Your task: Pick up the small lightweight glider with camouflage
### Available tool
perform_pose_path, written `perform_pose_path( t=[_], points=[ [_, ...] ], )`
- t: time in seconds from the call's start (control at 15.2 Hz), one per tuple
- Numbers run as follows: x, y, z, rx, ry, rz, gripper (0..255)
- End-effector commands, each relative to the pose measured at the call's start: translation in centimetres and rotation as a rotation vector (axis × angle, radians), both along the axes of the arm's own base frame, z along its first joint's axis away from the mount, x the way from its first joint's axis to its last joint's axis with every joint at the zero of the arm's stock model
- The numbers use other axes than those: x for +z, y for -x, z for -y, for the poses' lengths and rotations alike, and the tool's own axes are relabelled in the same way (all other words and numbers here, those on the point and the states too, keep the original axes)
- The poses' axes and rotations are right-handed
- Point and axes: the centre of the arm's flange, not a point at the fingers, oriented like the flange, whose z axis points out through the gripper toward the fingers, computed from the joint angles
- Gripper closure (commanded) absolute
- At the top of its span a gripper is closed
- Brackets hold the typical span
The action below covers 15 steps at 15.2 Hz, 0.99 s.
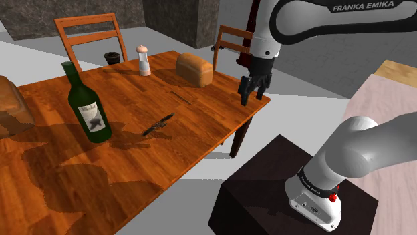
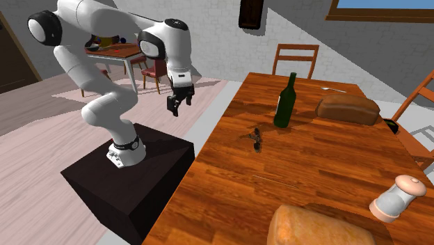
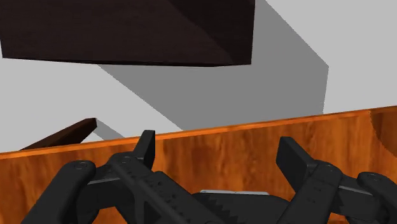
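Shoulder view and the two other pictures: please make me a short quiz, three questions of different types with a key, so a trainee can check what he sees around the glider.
1. True or false: the gripper is shut on the glider.
2. Where is the glider? A) flat on the table, near the green bottle; B) inside the gripper; C) leaning against the green bottle.
3. Fill the gap: the gripper's fingers stand ____.
Key: 1 false; 2 A; 3 open.
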Motion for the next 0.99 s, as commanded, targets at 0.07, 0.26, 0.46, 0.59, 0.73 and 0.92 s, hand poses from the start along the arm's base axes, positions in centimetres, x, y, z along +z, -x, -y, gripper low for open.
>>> perform_pose_path(
  t=[0.07,0.26,0.46,0.59,0.73,0.92],
  points=[
    [-1.9,-2.0,-2.8,-0.061,0.003,0.008,0],
    [-3.7,-4.1,-5.4,-0.119,0.007,0.015,0],
    [-5.4,-6.5,-7.9,-0.176,0.012,0.022,0],
    [-6.5,-8.1,-9.5,-0.215,0.015,0.026,0],
    [-7.7,-9.8,-11.0,-0.253,0.017,0.031,0],
    [-9.4,-12.4,-13.2,-0.311,0.022,0.037,0]
  ],
)
